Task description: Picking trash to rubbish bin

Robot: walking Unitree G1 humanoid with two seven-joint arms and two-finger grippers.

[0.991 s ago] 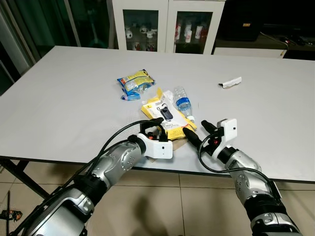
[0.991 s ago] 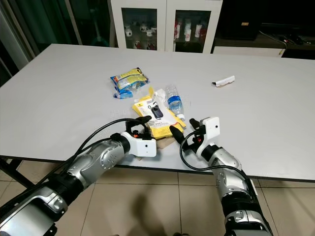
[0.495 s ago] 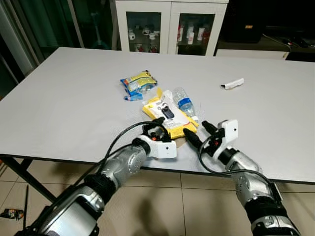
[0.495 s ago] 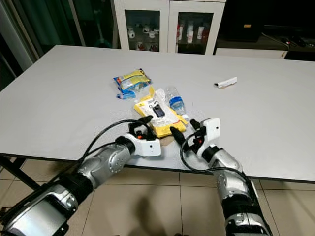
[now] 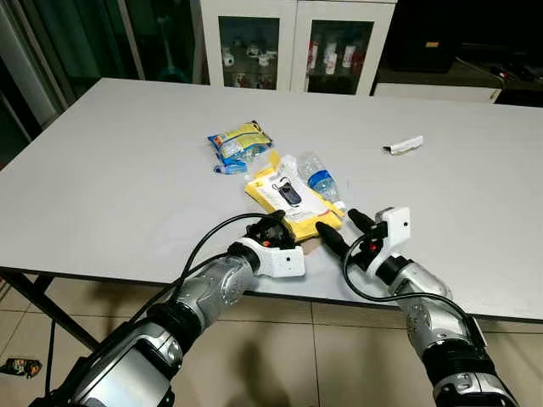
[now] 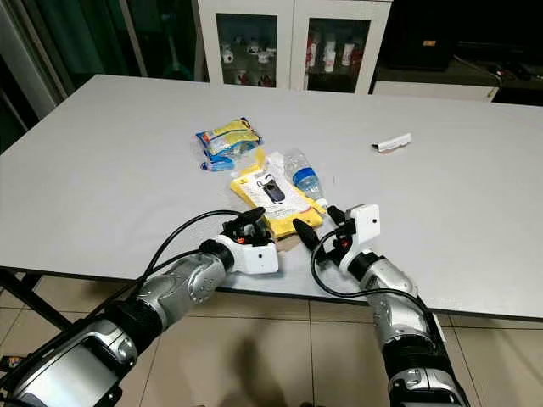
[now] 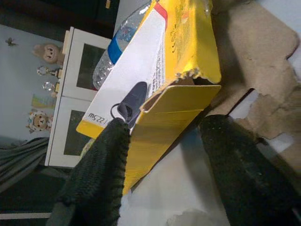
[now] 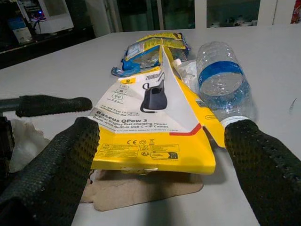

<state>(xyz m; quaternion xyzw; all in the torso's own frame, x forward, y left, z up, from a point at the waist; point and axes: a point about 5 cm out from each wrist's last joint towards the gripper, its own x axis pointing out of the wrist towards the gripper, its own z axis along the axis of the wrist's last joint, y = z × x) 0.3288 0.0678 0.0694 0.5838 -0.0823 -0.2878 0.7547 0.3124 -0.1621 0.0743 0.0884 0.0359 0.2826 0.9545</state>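
From the head views, the flat yellow cardboard package [image 5: 293, 199] lies near the white table's [image 5: 102, 170] front edge, long axis running away. Left gripper [image 5: 273, 227] is closest.

Left wrist: fingers [image 7: 99, 174] spread, package corner between, nothing held.

Right wrist: right gripper [image 8: 160, 155] wide open, empty, facing the package's near end.

A pale grey tabletop [image 5: 110, 161] carries a small cluster of trash just beyond both hands. A torn brown cardboard piece [image 8: 155, 186] lies flat between the hands, with a yellow box [image 5: 293, 199] resting on it. A clear plastic bottle [image 5: 319, 179] touches the box's far side. Farther off sit a yellow-blue snack bag [image 5: 237, 142] and a small white wrapper [image 5: 402, 145].
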